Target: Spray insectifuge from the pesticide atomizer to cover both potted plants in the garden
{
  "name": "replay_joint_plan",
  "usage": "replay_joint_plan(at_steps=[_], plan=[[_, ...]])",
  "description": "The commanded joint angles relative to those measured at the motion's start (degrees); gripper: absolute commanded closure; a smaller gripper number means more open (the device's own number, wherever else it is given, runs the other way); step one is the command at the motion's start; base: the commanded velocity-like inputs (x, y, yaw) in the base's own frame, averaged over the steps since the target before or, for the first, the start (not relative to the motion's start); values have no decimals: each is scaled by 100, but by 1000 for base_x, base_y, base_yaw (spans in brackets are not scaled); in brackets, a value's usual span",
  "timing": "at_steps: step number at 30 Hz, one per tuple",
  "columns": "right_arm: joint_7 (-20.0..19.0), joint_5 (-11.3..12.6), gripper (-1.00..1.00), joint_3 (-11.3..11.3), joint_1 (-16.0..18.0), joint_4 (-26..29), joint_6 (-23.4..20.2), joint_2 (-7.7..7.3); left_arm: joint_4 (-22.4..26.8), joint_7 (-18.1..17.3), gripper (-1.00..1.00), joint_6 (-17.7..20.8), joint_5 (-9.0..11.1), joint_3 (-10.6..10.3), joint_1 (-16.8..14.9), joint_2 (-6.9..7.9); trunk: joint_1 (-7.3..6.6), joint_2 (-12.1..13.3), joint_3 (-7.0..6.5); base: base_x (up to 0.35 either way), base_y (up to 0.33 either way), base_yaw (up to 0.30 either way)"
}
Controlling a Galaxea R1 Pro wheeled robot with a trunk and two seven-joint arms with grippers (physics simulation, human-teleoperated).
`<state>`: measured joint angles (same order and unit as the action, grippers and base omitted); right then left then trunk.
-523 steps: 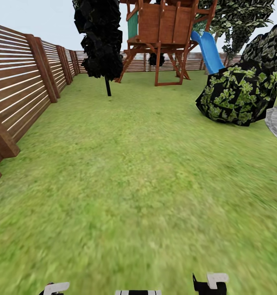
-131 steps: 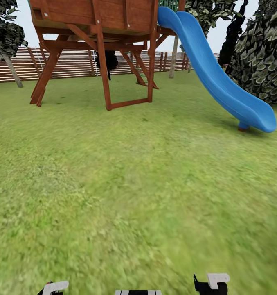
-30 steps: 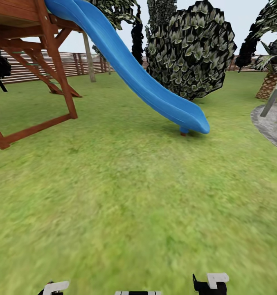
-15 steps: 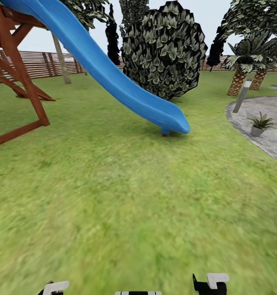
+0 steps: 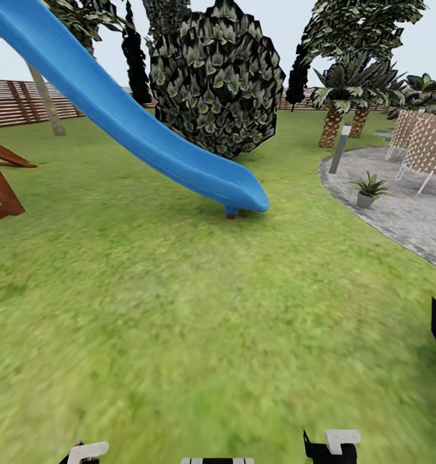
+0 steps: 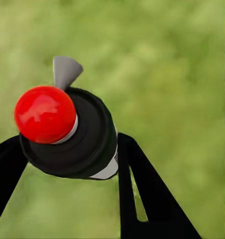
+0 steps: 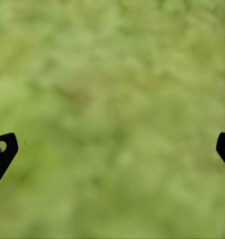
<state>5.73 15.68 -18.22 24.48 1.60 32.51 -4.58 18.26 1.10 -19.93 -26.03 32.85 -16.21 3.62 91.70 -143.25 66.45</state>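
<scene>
Left hand (image 6: 67, 164) grips a red-capped black bottle (image 6: 72, 132); right hand (image 7: 112, 149) gapes wide and empty over lawn (image 7: 112, 74).

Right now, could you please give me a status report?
Left gripper shut on pesticide atomizer, right gripper open. One potted plant ahead-right on patio. Blue slide left of the path.

potted plant (image 5: 369, 188) | spiky green, upright | on grey patio (image 5: 398, 212) edge
</scene>
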Motion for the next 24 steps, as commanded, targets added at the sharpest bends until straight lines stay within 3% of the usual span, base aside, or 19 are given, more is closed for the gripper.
replay_joint_plan(at_steps=[1,15,24], plan=[[24,31,-100,-50,2,-1,9,0,-7,13,100,-29,-60,37,-5,-1,2,-1,4,337,0,-299],[24,31,-100,-50,-2,-1,9,2,-15,12,100,-29,-60,37,-5,-1,2,-1,4,337,1,-299],[24,31,-100,-50,-1,-1,9,2,-14,13,100,-29,-60,37,-5,-1,2,-1,4,337,96,-299]])
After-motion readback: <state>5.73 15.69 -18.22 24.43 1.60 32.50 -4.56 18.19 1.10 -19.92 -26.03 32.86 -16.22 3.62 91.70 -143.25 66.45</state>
